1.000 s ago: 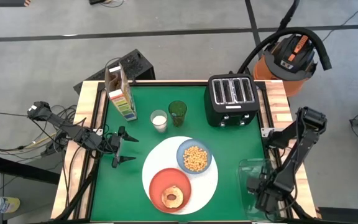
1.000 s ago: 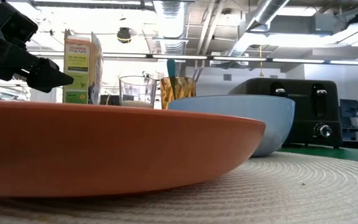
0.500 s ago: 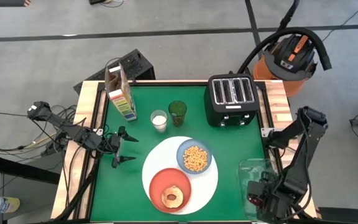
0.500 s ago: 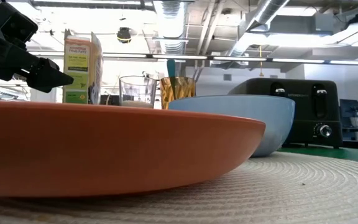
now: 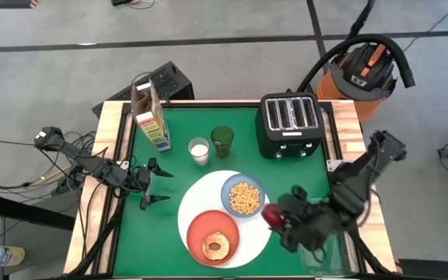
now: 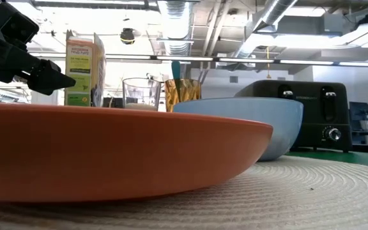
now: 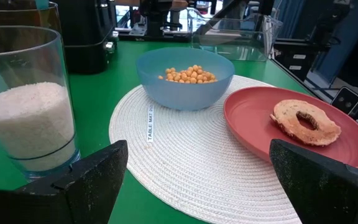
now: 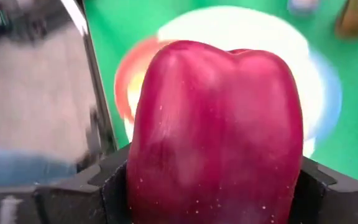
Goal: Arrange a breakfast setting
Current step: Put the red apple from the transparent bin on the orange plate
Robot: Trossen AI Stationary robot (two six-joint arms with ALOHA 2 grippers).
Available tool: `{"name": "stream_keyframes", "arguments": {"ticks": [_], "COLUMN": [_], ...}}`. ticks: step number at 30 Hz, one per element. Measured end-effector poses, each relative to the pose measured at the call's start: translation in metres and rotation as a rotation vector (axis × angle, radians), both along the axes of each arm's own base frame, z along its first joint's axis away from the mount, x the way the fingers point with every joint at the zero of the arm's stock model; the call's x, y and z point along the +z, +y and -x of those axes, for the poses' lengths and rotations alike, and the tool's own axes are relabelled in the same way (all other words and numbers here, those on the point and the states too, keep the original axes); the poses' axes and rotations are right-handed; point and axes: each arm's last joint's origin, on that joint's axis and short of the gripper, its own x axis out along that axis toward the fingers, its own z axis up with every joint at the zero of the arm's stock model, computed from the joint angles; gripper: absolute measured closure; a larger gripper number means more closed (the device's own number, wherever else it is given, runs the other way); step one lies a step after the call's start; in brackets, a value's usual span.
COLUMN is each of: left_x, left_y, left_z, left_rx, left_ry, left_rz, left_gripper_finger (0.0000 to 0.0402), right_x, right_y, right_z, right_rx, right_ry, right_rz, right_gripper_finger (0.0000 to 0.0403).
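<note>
**Red apple in transit toward the breakfast setting**

Right claw (image 5: 277, 220): closed on a red apple (image 8: 216, 134), pinched between its two dark fingers (image 8: 73, 193). In the high view the claw hovers at the right edge of the white table mat, just beside the clear container (image 5: 325, 249) at the counter's (image 5: 185, 117) right front corner.

Left claw (image 5: 155, 185): waiting near the counter's left edge, fingers spread wide, holding nothing.

Setting: the white table mat sits front and centre. On it, the orange-red plate (image 5: 197, 229) carries a ring-shaped pastry (image 5: 214, 247); the blue bowl (image 5: 244, 196) holds cereal and sits towards the toaster (image 5: 289, 123).

Behind the mat: a glass of white grains, a green tumbler (image 5: 222, 141) and a cereal box (image 5: 148, 117).

Handling note: the step appears to be setting the apple into the arrangement. The bare white area right of the two dishes looks the best landing spot. Lower until the apple rests before opening, since a round fruit may roll; keep clear of the bowl rim.

Not determinable: the spoon lies flat nowhere; only a blue handle (image 6: 176, 69) seems to rise from the tumbler in the low view. That view is largely blocked by the orange-red plate's rim and shows no right claw. The right wrist view is blurred behind the apple.
</note>
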Motion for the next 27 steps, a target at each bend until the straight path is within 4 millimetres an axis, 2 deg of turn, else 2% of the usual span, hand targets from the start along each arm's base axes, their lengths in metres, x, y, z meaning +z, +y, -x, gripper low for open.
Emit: {"name": "stream_keyframes", "arguments": {"ticks": [10, 14, 22, 27], "left_x": [0.000, 0.000, 0.000, 0.000], "left_y": [0.000, 0.000, 0.000, 0.000], "left_z": [0.000, 0.000, 0.000, 0.000], "left_rx": [0.000, 0.001, 0.000, 0.000], "left_ry": [0.000, -0.001, 0.000, 0.000], "left_rz": [0.000, 0.000, 0.000, 0.000], "left_gripper_finger": [0.0023, 0.0023, 0.0023, 0.0023], "right_x": [0.026, 0.030, 0.009, -0.007], "right_y": [-0.041, -0.049, -0.050, -0.052], "right_z": [-0.071, -0.093, -0.138, -0.157], "right_rx": [-0.097, -0.084, -0.035, -0.011], "right_ry": [-0.389, -0.506, -0.605, -0.604], "right_rz": [-0.022, -0.022, -0.077, -0.093], "right_gripper_finger": [0.0101, 0.0101, 0.0101, 0.0101]}}
